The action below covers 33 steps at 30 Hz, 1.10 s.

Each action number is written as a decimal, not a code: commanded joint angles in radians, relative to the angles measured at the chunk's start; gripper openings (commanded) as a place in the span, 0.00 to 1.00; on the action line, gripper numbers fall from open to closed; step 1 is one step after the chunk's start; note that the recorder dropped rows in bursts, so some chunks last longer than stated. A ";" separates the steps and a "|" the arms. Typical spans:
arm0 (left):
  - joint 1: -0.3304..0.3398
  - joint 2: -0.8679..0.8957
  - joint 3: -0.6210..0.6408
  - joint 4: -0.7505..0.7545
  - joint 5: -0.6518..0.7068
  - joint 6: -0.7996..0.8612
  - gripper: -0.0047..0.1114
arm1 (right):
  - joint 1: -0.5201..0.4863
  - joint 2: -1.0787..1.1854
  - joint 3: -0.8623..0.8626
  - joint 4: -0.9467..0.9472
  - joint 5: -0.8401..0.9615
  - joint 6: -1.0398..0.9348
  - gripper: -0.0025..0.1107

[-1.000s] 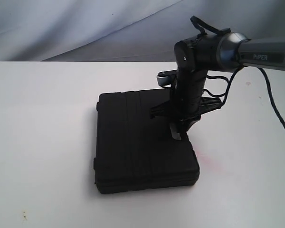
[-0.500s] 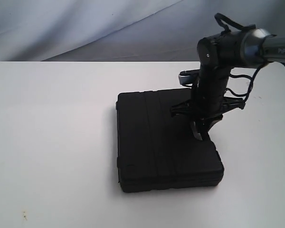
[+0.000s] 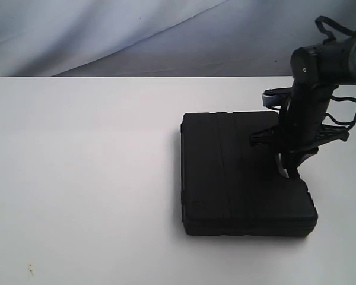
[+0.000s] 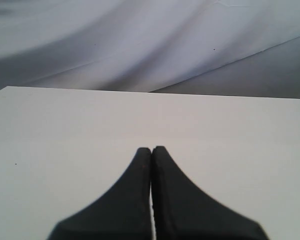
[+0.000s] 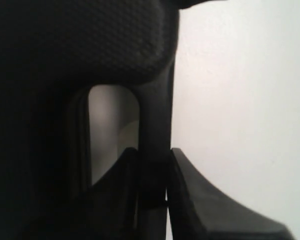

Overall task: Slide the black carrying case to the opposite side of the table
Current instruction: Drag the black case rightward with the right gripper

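The black carrying case lies flat on the table, directly beneath the right gripper. Most of its body extends from that gripper toward the left arm's side. The handle of the case passes between the right gripper's fingers, which clamp it from both sides. The left gripper is closed tip to tip, with white tabletop ahead of it.

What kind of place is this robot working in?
Probably a robot test lab: a plain white table, a grey cloth backdrop, and the right end effector clamped on a black case.
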 commanded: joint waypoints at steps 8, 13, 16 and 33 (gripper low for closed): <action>-0.005 -0.004 0.005 0.004 -0.004 -0.005 0.04 | -0.065 -0.029 0.007 -0.056 0.013 -0.021 0.02; -0.005 -0.004 0.005 0.004 -0.004 -0.005 0.04 | -0.092 -0.029 0.007 -0.059 0.015 -0.036 0.02; -0.005 -0.004 0.005 0.004 -0.004 -0.005 0.04 | -0.104 -0.029 0.007 -0.061 0.015 -0.039 0.02; -0.005 -0.004 0.005 0.004 -0.004 -0.006 0.04 | -0.165 -0.029 0.007 -0.082 0.017 -0.080 0.02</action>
